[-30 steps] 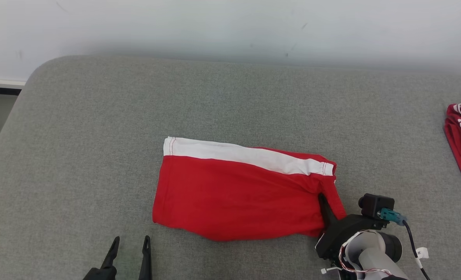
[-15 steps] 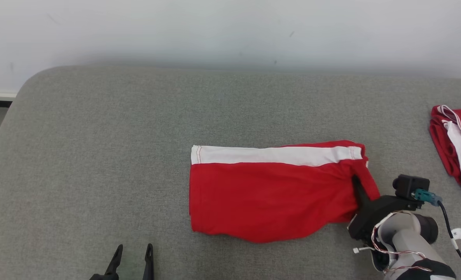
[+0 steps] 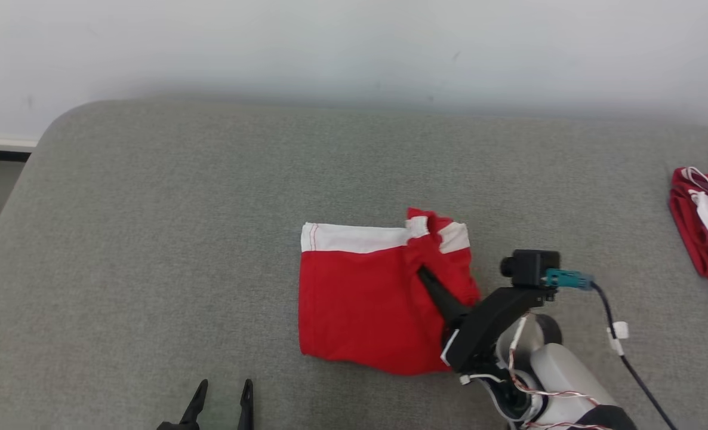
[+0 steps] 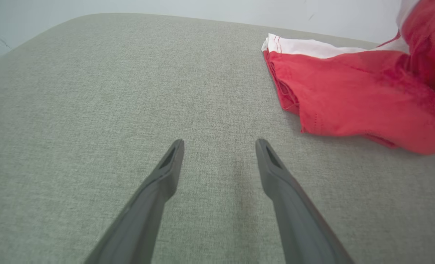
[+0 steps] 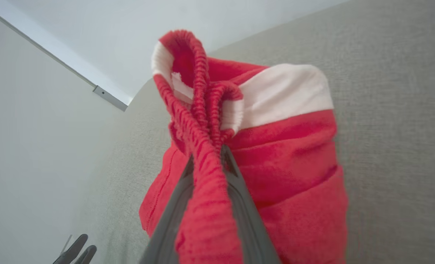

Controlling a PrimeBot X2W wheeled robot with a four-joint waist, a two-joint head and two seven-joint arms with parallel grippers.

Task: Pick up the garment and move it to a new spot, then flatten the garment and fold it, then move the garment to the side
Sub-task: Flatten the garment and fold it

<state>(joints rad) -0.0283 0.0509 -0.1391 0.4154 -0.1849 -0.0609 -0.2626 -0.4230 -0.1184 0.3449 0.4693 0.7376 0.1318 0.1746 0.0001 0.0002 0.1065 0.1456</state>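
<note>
The garment (image 3: 360, 304) is a pair of red shorts with a white side stripe, lying on the grey table (image 3: 211, 197). Its right end with the elastic waistband (image 5: 199, 110) is lifted and carried over the rest of the cloth. My right gripper (image 3: 421, 272) is shut on that waistband, and its fingers (image 5: 236, 183) pinch the bunched red cloth. My left gripper (image 3: 222, 388) stands open near the table's front edge, left of the garment (image 4: 349, 95), with nothing between its fingers (image 4: 166, 172).
A second red and white garment (image 3: 703, 227) lies bunched at the right edge of the table. A pale wall runs behind the table. The table's rounded left corner (image 3: 61, 119) is at the far left, with bare grey surface around the shorts.
My right gripper has moved left with the waistband end, folding the right part of the garment over itself, so the garment looks shorter. The left gripper has stayed open and low.
</note>
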